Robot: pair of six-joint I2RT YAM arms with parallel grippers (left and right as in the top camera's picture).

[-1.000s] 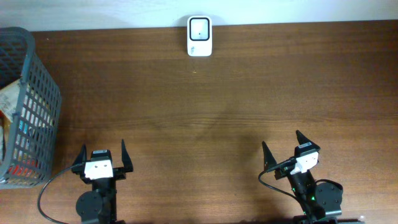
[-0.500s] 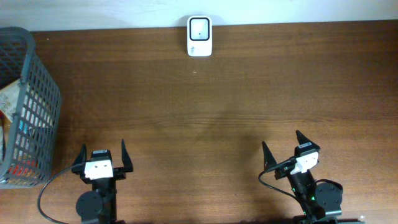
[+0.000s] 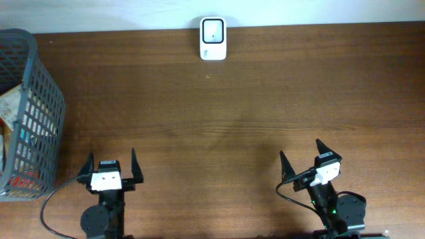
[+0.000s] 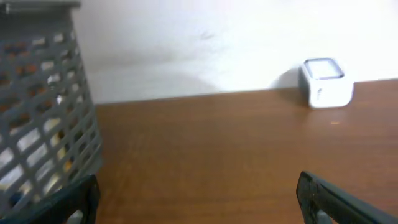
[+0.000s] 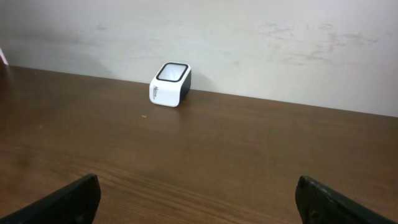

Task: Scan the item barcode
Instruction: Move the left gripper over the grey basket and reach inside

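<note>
Basket (image 3: 40,99), grey mesh, stands at table's (image 3: 219,113) left edge, packaged items (image 3: 8,109) inside; its side sits near my left gripper (image 3: 111,158). Scanner (image 3: 213,38), white, at far edge against wall (image 3: 133,13). Both my grippers spread wide, holding nothing; right gripper (image 3: 300,149) near front edge. Broad bare wood between grippers and scanner.

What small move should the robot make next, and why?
Probably move the left gripper toward the grey basket: it and the right gripper stand open and empty, the items are inside the basket, and the scanner sits at the far edge.
</note>
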